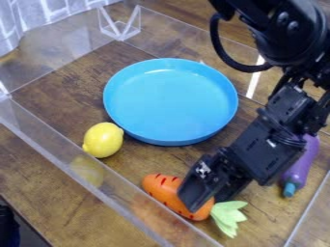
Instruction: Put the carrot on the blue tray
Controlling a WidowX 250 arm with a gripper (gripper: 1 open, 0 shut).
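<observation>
Carrot (168,192), a stubby orange toy with darker grooves and a light green leafy top, lies at the lower centre of the frame, on the brown tabletop (58,92). Left to right: a yellow lemon (103,140) rests left of centre, just beside the clear plastic wall (123,198) that slants down towards the bottom of the frame. Next comes the carrot, its long axis slanting from the orange end at upper left to the leaves at lower right. Above it in the frame is the round blue tray (172,101), with its low raised rim; the carrot lies outside it, as does the lemon. The black gripper (198,187) reaches in from the right side, its fingertips at the carrot's upper right flank, near the middle of its length. It looks open; the far side of the carrot is partly hidden, so whether both fingers straddle it cannot be told. At the right edge, a purple eggplant (299,166) lies beside the arm. The coming move probably calls for fingers on both sides of that slanted body, closing across it; an off-centre squeeze could roll the carrot away.
</observation>
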